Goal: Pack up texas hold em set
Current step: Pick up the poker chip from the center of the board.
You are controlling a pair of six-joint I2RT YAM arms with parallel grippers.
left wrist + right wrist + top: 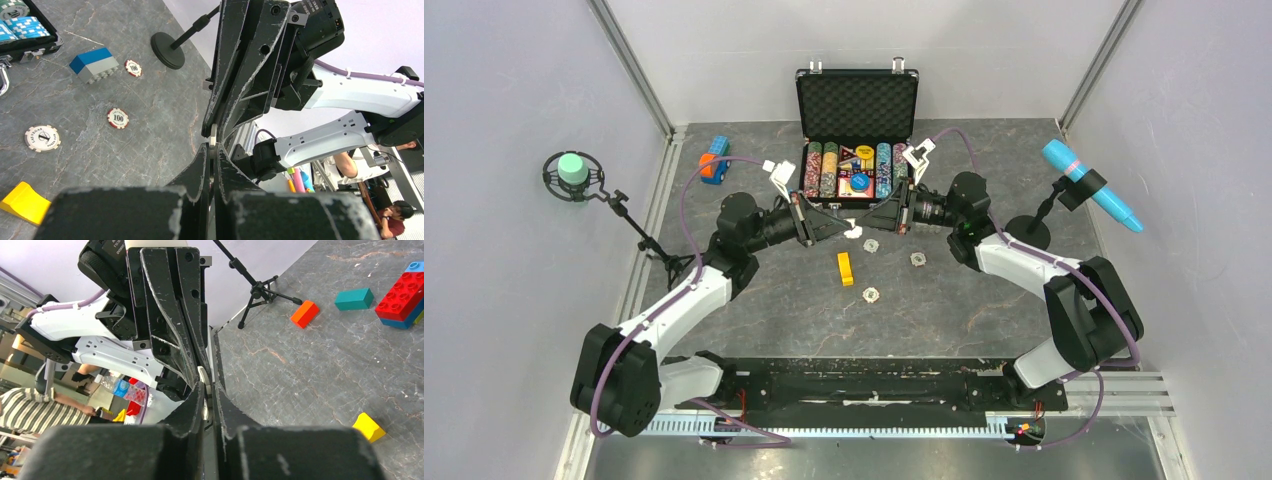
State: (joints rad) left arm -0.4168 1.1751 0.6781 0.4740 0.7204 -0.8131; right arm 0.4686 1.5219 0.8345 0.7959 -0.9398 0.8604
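From above, the black hard-shell briefcase [857, 105] stands open at the table's [984, 300] far side, with egg-crate foam in its lid and ribbed chip stacks in rows in its tray. Just in front of it, the left gripper [842, 231] and right gripper [870, 222] meet tip to tip over a pale-edged chip [855, 232]. Three loose chips [871, 244] and a yellow block [845, 268] lie nearer, apart on bare marbled grey.

The left wrist view shows scuffed black fingers clamped flat on the chip's thin rim. The right pair is narrowed onto the same disc from the opposite side. A studded blue-and-grey brick [94, 65] sits near the case corner.

The right wrist view repeats the double pinch. A red studded brick [402, 292], a teal block [354, 299] and an orange block [305, 313] sit well off across open table.
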